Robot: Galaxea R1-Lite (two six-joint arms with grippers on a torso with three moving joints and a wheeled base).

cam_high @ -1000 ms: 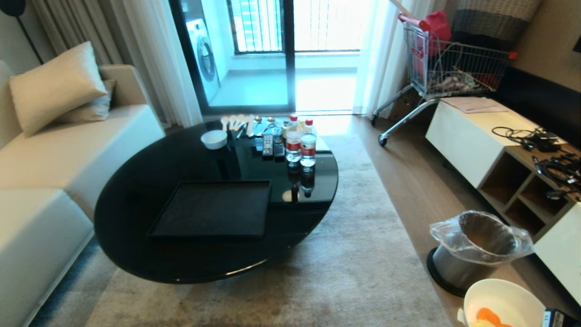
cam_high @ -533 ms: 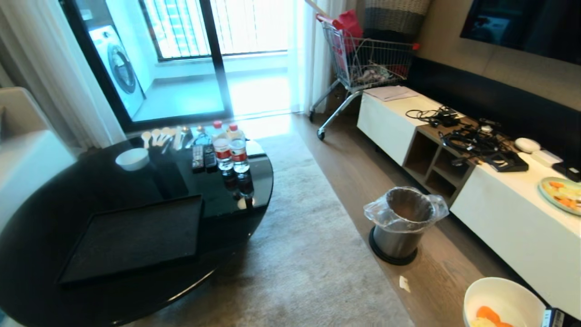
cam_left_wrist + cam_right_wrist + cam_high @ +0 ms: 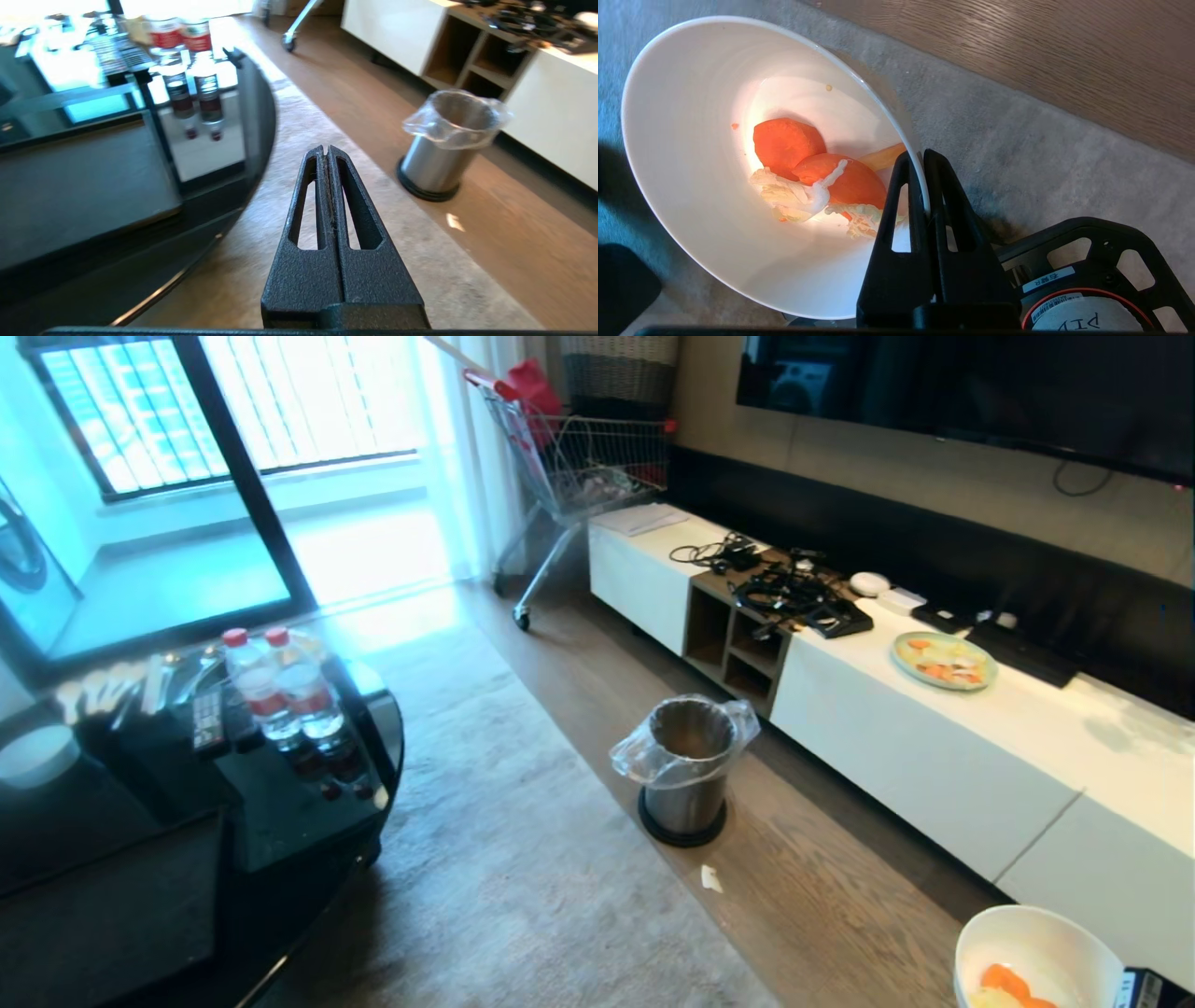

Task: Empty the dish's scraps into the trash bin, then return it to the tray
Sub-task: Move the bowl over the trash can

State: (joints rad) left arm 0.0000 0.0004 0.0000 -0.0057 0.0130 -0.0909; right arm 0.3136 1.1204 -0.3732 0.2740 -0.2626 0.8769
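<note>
**Bowl held, bin ahead**

Your dish (image 3: 714,186) sits low at your near right, its rim pinched tight in the right gripper (image 3: 920,161), roughly level so the scraps (image 3: 817,182) stay pooled inside. The bin (image 3: 686,770) stands ahead on the wood floor, well apart. The tray (image 3: 79,186) waits on the table to your left. Your left gripper (image 3: 325,151) hangs closed and empty.

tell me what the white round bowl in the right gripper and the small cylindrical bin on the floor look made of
White round bowl: probably glazed ceramic, going by its glossy, thin rim.
Small cylindrical bin: brushed steel by its dull grey sheen, with a black base ring and a clear plastic liner.
</note>
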